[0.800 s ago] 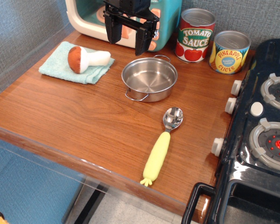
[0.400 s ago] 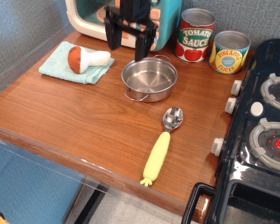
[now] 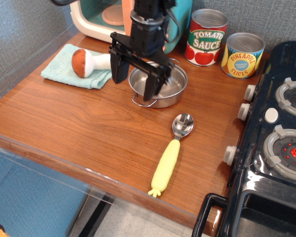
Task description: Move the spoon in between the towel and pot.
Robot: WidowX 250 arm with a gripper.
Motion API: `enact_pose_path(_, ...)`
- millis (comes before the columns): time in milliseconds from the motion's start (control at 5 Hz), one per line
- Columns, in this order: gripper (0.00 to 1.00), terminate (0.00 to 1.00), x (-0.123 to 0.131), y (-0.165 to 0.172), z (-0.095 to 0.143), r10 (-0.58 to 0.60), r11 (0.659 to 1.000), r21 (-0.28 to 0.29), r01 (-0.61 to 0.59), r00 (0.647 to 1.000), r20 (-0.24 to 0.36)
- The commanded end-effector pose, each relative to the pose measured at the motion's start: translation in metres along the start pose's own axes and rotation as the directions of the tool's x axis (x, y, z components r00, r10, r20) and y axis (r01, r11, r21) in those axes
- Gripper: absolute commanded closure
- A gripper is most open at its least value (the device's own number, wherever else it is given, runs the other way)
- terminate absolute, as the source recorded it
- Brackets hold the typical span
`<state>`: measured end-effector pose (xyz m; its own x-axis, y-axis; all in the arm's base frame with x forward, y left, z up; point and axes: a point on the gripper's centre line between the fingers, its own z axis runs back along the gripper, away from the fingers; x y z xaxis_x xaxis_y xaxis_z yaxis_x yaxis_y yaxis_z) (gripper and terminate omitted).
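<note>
The spoon lies on the wooden table, silver bowl toward the pot, pale-yellow handle toward the front edge. The steel pot stands behind it, partly hidden by my gripper. The teal towel lies at the back left with a toy mushroom on it. My gripper is open and empty, its two black fingers hanging over the pot's left side, well above and behind the spoon.
Tomato sauce can and pineapple can stand at the back right. A toy microwave stands at the back. A black toy stove borders the table's right side. The table's front edge is near.
My gripper has come forward and down from in front of the microwave to over the pot's left side, still open. The spoon, pot and towel have not moved.
</note>
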<state>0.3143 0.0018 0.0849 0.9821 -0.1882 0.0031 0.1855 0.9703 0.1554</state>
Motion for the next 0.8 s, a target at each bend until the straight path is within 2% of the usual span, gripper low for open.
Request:
enact_pose_path(0,0.00,0.00,-0.055,-0.050,0.016,0.047,0.999,-0.028,-0.044,0.995,0.088)
enact_pose_path(200,0.00,0.00,-0.065,-0.069,-0.007,0.104,0.991,-0.092,-0.095,0.990,0.096)
enact_pose_path(600,0.00,0.00,-0.069,-0.095,-0.036,0.224,0.965,-0.151,-0.213,0.973,0.063)
